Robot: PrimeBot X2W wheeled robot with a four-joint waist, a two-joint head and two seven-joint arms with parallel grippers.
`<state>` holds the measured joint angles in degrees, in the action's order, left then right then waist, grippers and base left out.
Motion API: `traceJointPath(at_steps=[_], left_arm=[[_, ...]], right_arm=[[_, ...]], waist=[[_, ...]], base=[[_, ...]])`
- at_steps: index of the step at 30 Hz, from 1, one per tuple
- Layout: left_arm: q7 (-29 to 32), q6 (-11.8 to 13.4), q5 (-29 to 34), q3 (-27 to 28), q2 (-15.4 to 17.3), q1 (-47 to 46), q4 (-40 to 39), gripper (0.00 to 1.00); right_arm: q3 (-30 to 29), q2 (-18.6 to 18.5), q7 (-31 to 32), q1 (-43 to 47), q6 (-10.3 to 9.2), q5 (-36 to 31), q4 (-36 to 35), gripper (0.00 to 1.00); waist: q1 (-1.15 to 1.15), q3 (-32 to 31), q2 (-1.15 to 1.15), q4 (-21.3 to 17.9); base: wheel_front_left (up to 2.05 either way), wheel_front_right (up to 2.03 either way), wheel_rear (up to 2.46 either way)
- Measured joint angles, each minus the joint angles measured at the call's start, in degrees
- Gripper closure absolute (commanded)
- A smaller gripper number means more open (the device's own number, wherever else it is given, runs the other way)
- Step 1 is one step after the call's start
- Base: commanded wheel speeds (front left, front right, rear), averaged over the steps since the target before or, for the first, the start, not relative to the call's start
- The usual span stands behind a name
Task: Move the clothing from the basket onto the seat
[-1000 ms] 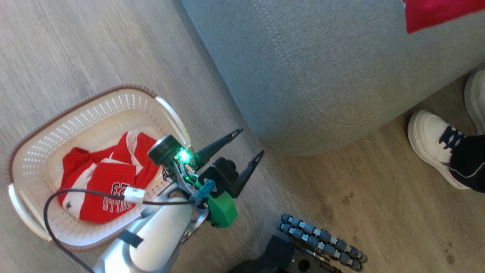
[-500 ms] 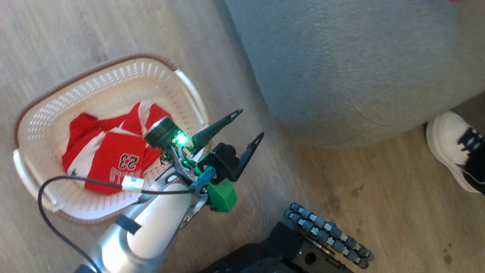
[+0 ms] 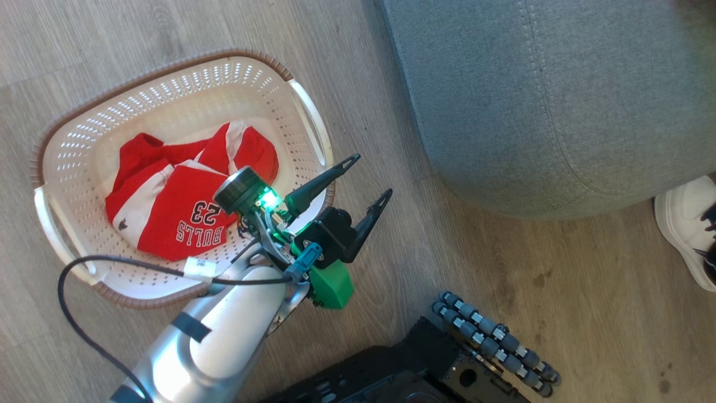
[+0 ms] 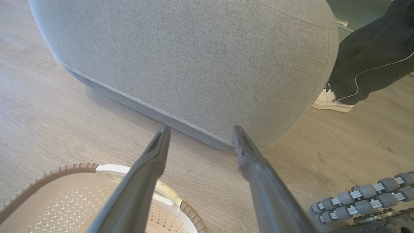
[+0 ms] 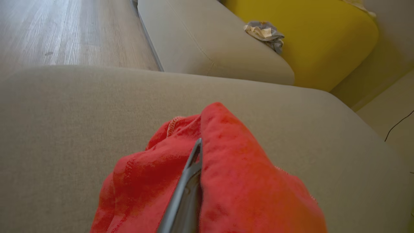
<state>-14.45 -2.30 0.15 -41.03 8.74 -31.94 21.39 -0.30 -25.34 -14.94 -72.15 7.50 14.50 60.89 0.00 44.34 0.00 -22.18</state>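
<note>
The cream basket (image 3: 168, 73) stands on the floor at the left and holds a red garment with white bands and lettering (image 3: 179, 218). My left gripper (image 3: 372, 176) hovers open and empty just past the basket's right rim, between it and the grey seat (image 3: 531, 101). In the left wrist view its fingers (image 4: 201, 129) point at the seat's side (image 4: 194, 58), with the basket rim (image 4: 64, 170) below. My right gripper (image 5: 198, 144) is shut on the plain red garment (image 5: 233, 181), which bunches around its fingers over the seat's top (image 5: 64, 129).
A person stands by the seat's corner: a white shoe (image 3: 685, 235) and a dark trouser leg (image 4: 372, 64). My base with grey rollers (image 3: 492, 347) is at the bottom. Beyond the seat lie another cushion (image 5: 210, 42), a yellow cushion (image 5: 307, 42) and a crumpled cloth (image 5: 265, 32).
The head camera has swung, so basket and seat sit further right in the picture and the red cloth at the top right has left it. The left gripper stays open.
</note>
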Motion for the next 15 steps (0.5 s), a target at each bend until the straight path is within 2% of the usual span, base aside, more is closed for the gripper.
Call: traceJointPath(at_steps=[5,13,14,15], left_arm=[[0.0,0.1,0.0,-0.4,0.0,-0.3,0.0,0.0],[0.0,0.5,-0.2,-0.9,0.0,-1.7,0.1,0.0],[0.0,0.5,-0.2,-1.1,0.0,-1.7,0.1,0.0],[0.0,0.5,-0.2,-1.2,0.0,-1.8,0.1,0.0]], right_arm=[[4.9,1.8,0.8,-1.2,0.0,0.9,7.8,1.0],[11.5,1.9,2.3,-3.4,0.0,5.0,10.0,1.0],[12.3,1.9,2.4,-3.4,0.0,5.4,10.0,0.97],[12.9,1.9,2.4,-3.4,0.0,6.1,10.1,0.87]], waist=[[0.0,0.3,0.0,-0.2],[0.0,0.5,0.0,-0.3],[0.0,0.5,0.0,-0.3],[0.0,0.5,0.0,-0.2]], base=[[0.0,0.0,0.0],[0.0,0.0,0.0],[0.0,0.0,0.0],[0.0,0.0,0.0]])
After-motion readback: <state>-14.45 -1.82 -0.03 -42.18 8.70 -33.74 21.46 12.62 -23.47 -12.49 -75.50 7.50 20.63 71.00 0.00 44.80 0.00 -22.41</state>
